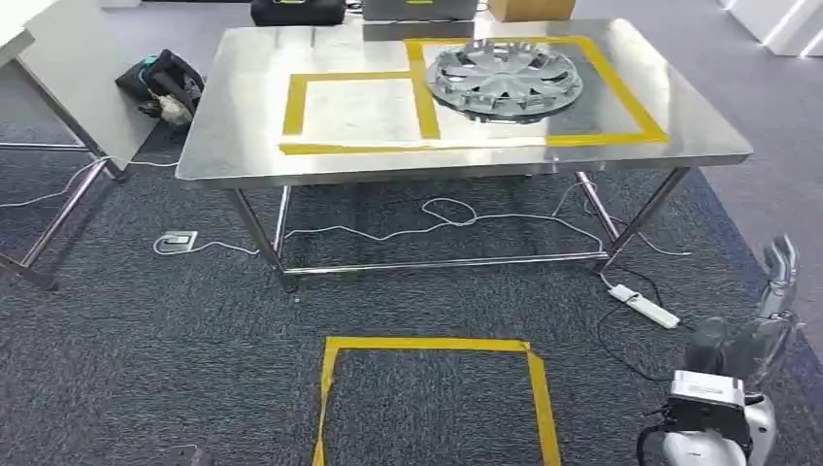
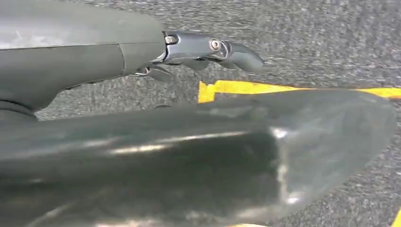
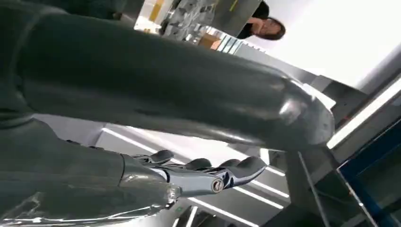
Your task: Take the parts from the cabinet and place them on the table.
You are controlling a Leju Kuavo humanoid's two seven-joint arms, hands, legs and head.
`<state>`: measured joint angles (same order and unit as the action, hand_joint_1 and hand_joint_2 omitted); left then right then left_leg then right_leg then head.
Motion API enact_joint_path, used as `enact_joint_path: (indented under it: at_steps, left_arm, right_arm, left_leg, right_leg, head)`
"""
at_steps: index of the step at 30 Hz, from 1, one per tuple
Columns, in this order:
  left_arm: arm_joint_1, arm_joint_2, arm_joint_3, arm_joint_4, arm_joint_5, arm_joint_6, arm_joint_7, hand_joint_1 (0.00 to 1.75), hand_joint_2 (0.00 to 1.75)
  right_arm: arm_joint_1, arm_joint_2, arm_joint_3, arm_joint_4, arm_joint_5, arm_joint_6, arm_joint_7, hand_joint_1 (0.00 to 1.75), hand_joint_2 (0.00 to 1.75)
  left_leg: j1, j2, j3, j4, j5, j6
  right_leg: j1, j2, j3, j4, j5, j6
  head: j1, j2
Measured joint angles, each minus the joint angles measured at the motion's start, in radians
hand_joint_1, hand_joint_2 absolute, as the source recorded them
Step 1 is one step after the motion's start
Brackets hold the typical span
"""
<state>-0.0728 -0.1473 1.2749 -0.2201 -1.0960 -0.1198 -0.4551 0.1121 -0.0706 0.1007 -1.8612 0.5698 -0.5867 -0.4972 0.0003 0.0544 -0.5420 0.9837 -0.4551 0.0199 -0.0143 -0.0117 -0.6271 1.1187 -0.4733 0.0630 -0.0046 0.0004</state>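
Head view: a silver hubcap (image 1: 505,80) lies flat on the steel table (image 1: 243,146), inside the larger of two yellow tape rectangles (image 1: 621,97), on the table's right half. The smaller rectangle (image 1: 291,107) beside it holds nothing. The right hand (image 1: 772,291) is raised at the lower right, well apart from the table, fingers (image 1: 781,262) extended and holding nothing. On the carpet lies a yellow tape square (image 1: 432,345). In the left wrist view, the left hand (image 2: 142,142) hangs above carpet and tape, fingers (image 2: 213,47) spread and holding nothing.
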Motion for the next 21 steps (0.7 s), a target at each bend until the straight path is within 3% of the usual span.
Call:
enact_joint_path:
  at_steps: [1, 2, 3, 4, 6, 7, 8, 9, 11, 12, 13, 14, 15, 16, 17, 19, 21]
  left_arm:
    - [-0.001, 0.000, 0.000, 0.000, 0.000, -0.003, -0.003, 0.00, 0.00]
    - [-0.001, -0.001, 0.000, 0.000, 0.003, -0.004, -0.006, 0.00, 0.00]
    - [-0.002, -0.001, 0.000, 0.000, 0.005, -0.005, -0.009, 0.00, 0.00]
    - [-0.002, -0.002, 0.000, 0.000, 0.005, -0.005, -0.010, 0.00, 0.00]
    - [-0.003, -0.003, 0.000, 0.000, 0.005, -0.005, -0.011, 0.00, 0.00]
    - [-0.003, -0.002, 0.000, 0.000, 0.005, -0.005, -0.011, 0.00, 0.00]
    - [-0.003, -0.002, 0.000, 0.000, 0.005, -0.005, -0.011, 0.00, 0.00]
    - [-0.002, -0.002, 0.000, 0.000, 0.005, -0.005, -0.011, 0.00, 0.00]
    - [-0.001, -0.002, 0.000, 0.000, 0.006, -0.005, -0.011, 0.00, 0.00]
    - [0.000, -0.003, 0.000, 0.000, 0.006, -0.005, -0.009, 0.00, 0.00]
    - [0.001, -0.003, 0.000, 0.000, 0.006, -0.005, -0.006, 0.00, 0.00]
    - [0.000, -0.003, 0.000, 0.000, 0.006, -0.005, -0.006, 0.00, 0.00]
    - [0.000, -0.003, 0.000, 0.000, 0.006, -0.005, -0.006, 0.00, 0.00]
    - [0.000, -0.003, 0.000, 0.000, 0.006, -0.003, -0.006, 0.00, 0.00]
    - [-0.001, -0.005, 0.000, 0.001, 0.006, -0.002, -0.005, 0.00, 0.00]
    - [-0.006, -0.008, 0.000, 0.001, 0.006, -0.004, 0.000, 0.00, 0.00]
    - [-0.008, -0.010, 0.002, 0.001, 0.011, -0.013, 0.015, 0.00, 0.00]
  right_arm:
    - [0.001, 0.000, -0.011, 0.000, -0.029, 0.007, 0.012, 0.00, 0.00]
    - [0.000, 0.000, -0.026, 0.003, -0.063, 0.015, 0.020, 0.00, 0.00]
    - [0.006, 0.000, -0.053, 0.013, -0.103, 0.026, 0.015, 0.00, 0.00]
    - [0.014, 0.000, -0.088, 0.031, -0.136, 0.035, 0.001, 0.00, 0.00]
    - [0.028, 0.000, -0.147, 0.054, -0.156, 0.047, -0.022, 0.00, 0.00]
    - [0.031, 0.000, -0.164, 0.060, -0.154, 0.047, -0.021, 0.00, 0.00]
    - [0.029, 0.002, -0.180, 0.070, -0.138, 0.039, -0.008, 0.00, 0.00]
    - [0.026, 0.008, -0.204, 0.093, -0.121, 0.032, 0.016, 0.00, 0.00]
    - [0.023, 0.013, -0.267, 0.170, -0.128, 0.038, 0.048, 0.00, 0.00]
    - [0.017, 0.018, -0.312, 0.238, -0.144, 0.052, 0.043, 0.00, 0.00]
    - [0.004, 0.018, -0.362, 0.318, -0.158, 0.064, 0.022, 0.00, 0.00]
    - [-0.008, 0.018, -0.416, 0.401, -0.177, 0.080, 0.005, 0.00, 0.00]
    - [-0.031, 0.018, -0.470, 0.491, -0.198, 0.101, -0.010, 0.00, 0.00]
    - [-0.063, 0.016, -0.526, 0.594, -0.221, 0.131, -0.028, 0.00, 0.00]
    - [-0.090, 0.013, -0.585, 0.709, -0.238, 0.160, -0.048, 0.00, 0.00]
    - [-0.121, 0.000, -0.684, 0.932, -0.229, 0.182, -0.041, 0.00, 0.00]
    - [-0.119, -0.006, -0.759, 1.130, -0.223, 0.192, 0.025, 0.00, 0.00]
  left_leg:
    - [-0.001, 0.008, 0.005, 0.000, -0.003, -0.004]
    - [-0.010, 0.011, 0.005, 0.005, -0.008, -0.011]
    - [-0.009, 0.015, 0.005, 0.004, -0.007, -0.014]
    - [-0.008, 0.024, 0.005, 0.003, -0.006, -0.017]
    - [-0.007, 0.039, 0.007, 0.001, -0.006, -0.027]
    - [-0.003, 0.014, 0.004, 0.009, -0.018, -0.036]
    - [-0.003, -0.017, -0.015, 0.052, -0.052, -0.040]
    - [-0.001, -0.033, -0.050, 0.130, -0.092, -0.044]
    - [0.001, -0.039, -0.128, 0.286, -0.151, -0.046]
    - [0.001, -0.040, -0.145, 0.314, -0.149, -0.045]
    - [0.001, -0.041, -0.139, 0.293, -0.121, -0.044]
    - [0.001, -0.043, -0.116, 0.237, -0.079, -0.042]
    - [0.003, -0.055, -0.075, 0.151, -0.031, -0.040]
    - [0.008, -0.084, -0.030, 0.064, 0.005, -0.040]
    - [0.011, -0.129, -0.007, 0.015, 0.001, -0.040]
    - [0.009, -0.120, -0.004, 0.006, -0.004, -0.028]
    - [0.009, -0.107, 0.000, -0.002, 0.001, -0.011]
  right_leg:
    - [0.005, -0.043, 0.051, -0.086, 0.026, -0.005]
    - [0.013, -0.059, 0.058, -0.110, 0.015, -0.008]
    - [0.011, -0.041, 0.062, -0.110, 0.020, -0.016]
    - [0.014, -0.036, 0.059, -0.108, 0.020, -0.018]
    - [0.012, -0.017, 0.055, -0.113, 0.028, -0.032]
    - [0.006, -0.008, 0.057, -0.118, 0.033, -0.038]
    - [0.003, 0.001, 0.055, -0.119, 0.035, -0.042]
    - [0.001, 0.012, 0.054, -0.119, 0.036, -0.044]
    - [0.001, 0.032, 0.052, -0.119, 0.036, -0.045]
    - [0.001, 0.042, 0.052, -0.118, 0.037, -0.045]
    - [0.000, 0.054, 0.052, -0.118, 0.038, -0.043]
    - [-0.001, 0.064, 0.052, -0.118, 0.039, -0.041]
    - [-0.003, 0.076, 0.053, -0.118, 0.040, -0.038]
    - [-0.005, 0.088, 0.052, -0.118, 0.042, -0.032]
    - [0.000, 0.097, 0.048, -0.115, 0.040, -0.024]
    - [-0.004, 0.111, 0.043, -0.122, 0.044, -0.009]
    - [-0.007, 0.125, 0.038, -0.134, 0.049, 0.007]
  head:
    - [0.000, 0.000]
    - [0.000, 0.000]
    - [-0.005, 0.000]
    - [-0.003, 0.000]
    - [-0.002, 0.000]
    - [-0.003, 0.000]
    - [-0.007, 0.000]
    - [-0.008, 0.000]
    - [-0.008, 0.000]
    - [-0.008, 0.000]
    - [-0.009, 0.000]
    - [-0.008, 0.000]
    - [-0.008, 0.000]
    - [-0.008, 0.000]
    - [-0.011, 0.000]
    - [-0.010, 0.000]
    - [-0.010, 0.000]
